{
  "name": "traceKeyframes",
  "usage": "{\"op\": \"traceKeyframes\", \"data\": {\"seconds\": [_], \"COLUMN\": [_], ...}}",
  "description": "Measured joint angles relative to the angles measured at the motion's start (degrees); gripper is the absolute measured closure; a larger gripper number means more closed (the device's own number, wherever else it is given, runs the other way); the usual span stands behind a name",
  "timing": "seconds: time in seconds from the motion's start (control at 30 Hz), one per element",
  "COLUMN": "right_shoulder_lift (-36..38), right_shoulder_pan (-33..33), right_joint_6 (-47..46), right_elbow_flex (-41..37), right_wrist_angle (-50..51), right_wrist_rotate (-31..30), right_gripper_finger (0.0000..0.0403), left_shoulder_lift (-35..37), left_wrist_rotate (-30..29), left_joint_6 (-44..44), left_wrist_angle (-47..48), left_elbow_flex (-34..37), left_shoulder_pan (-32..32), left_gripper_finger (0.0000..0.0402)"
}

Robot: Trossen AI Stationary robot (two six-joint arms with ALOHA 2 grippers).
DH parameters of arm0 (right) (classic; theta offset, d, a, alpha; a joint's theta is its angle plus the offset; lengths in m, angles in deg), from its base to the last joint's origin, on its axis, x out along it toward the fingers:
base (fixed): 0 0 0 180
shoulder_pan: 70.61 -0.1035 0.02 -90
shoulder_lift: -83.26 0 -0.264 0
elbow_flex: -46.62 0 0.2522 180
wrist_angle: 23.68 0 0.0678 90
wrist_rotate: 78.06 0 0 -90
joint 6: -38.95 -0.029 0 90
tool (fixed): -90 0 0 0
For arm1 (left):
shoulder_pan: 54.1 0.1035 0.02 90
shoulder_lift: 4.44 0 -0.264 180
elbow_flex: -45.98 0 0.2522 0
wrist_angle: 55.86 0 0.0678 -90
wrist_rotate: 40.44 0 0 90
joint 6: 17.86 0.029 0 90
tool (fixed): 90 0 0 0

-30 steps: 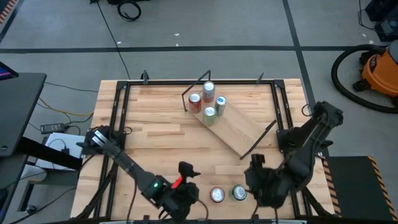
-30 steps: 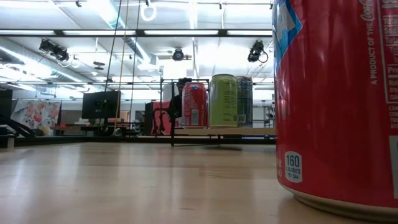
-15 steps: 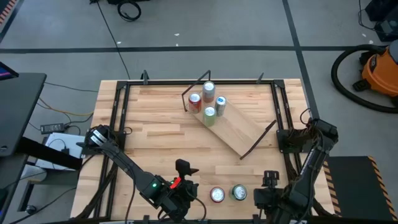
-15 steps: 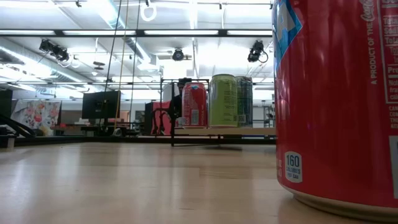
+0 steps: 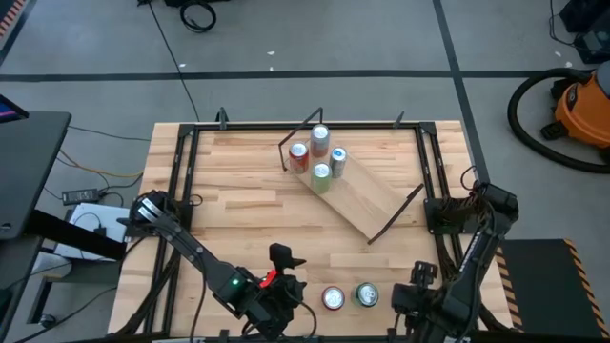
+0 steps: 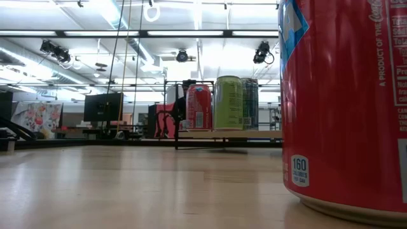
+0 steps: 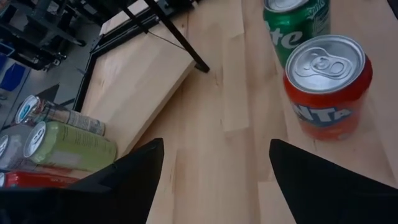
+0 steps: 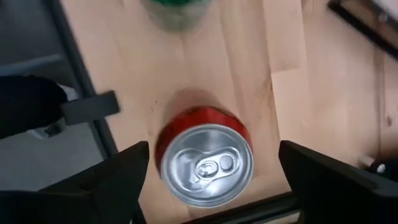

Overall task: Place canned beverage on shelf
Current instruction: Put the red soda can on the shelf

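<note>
shelf: light-wood board on black rod legs [image 5: 357, 195], four cans at its far end | orange Fanta can [image 7: 328, 84] upright on table, near edge | left gripper [image 7: 211, 165] spread, empty | right gripper [image 8: 208, 168] spread above red cola can [image 8: 205, 163]

You've got the light-wood shelf [image 5: 357, 195] angled across the worktop's far half, four cans [image 5: 319, 157] upright at one end; orange can [image 5: 333, 298] and green can [image 5: 367, 295] stand near.

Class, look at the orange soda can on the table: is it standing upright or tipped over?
Upright. The orange can shows its round silver lid and pull tab facing up, with its base on the table.
</note>
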Motion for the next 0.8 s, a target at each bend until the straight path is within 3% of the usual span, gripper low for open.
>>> {"op": "traceKeyframes", "data": {"seconds": [0.33,0.8], "right_shoulder_lift": [0.0,0.5], "right_shoulder_pan": [0.4,1.7], "right_joint_6": [-1.0,-3.3], "right_elbow_flex": [-8.3,-20.8], "right_wrist_angle": [-9.1,-22.2], "right_wrist_rotate": [4.0,8.7], "right_gripper_finger": [0.0009,0.0054], "left_shoulder_lift": [0.5,0.5], "left_wrist_rotate": [0.5,0.4], "left_joint_6": [0.9,1.1], "left_wrist_angle": [-1.6,-2.4], "left_elbow_flex": [0.0,0.0], "left_shoulder_pan": [-0.3,-0.3], "left_gripper_finger": [0.0099,0.0099]}}
